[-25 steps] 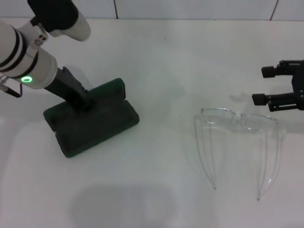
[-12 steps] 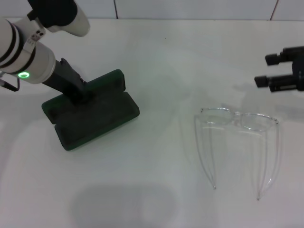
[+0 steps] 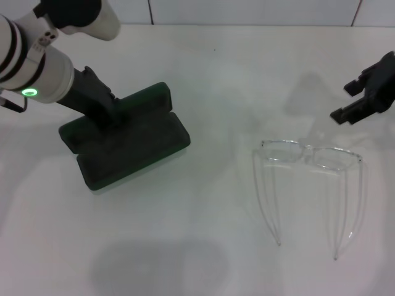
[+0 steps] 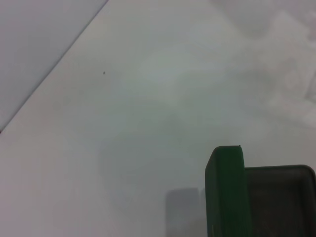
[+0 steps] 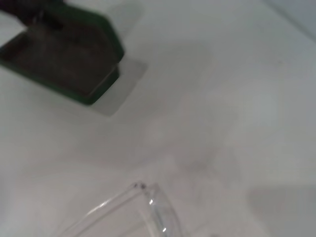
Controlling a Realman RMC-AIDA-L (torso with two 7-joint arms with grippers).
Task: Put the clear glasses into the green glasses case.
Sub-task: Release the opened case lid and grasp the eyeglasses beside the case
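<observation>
The white table [image 3: 203, 74] fills nearly the whole head view and the clear glasses sit on it; a thin strip of white wall [image 3: 247, 11] runs along the far edge.

The left arm [image 3: 37, 61] is the next biggest thing; it is fat and white with black rings and a small green light, and it reaches in from the robot's left side; its dark end goes down into the green glasses case [image 3: 123, 145]; the left gripper [image 3: 106, 117] is right at the case, at the part where the lid meets the bottom; I cannot tell if its fingers are apart or together, because the dark wrist hides them.

The green glasses case is held open in the air over the left part of the table; the lid stands up behind the bottom half, and the inside looks dark; the left wrist view shows one green edge of it and some dark lining.

The clear glasses [image 3: 308, 179] lie flat on the right part of the table, well apart from the case; the long thin arms are spread out and point toward the robot.

The right gripper [image 3: 357, 100] is the smallest; it is black, hangs near the right edge, just beyond the glasses, touching nothing; its two fingers are apart.
</observation>
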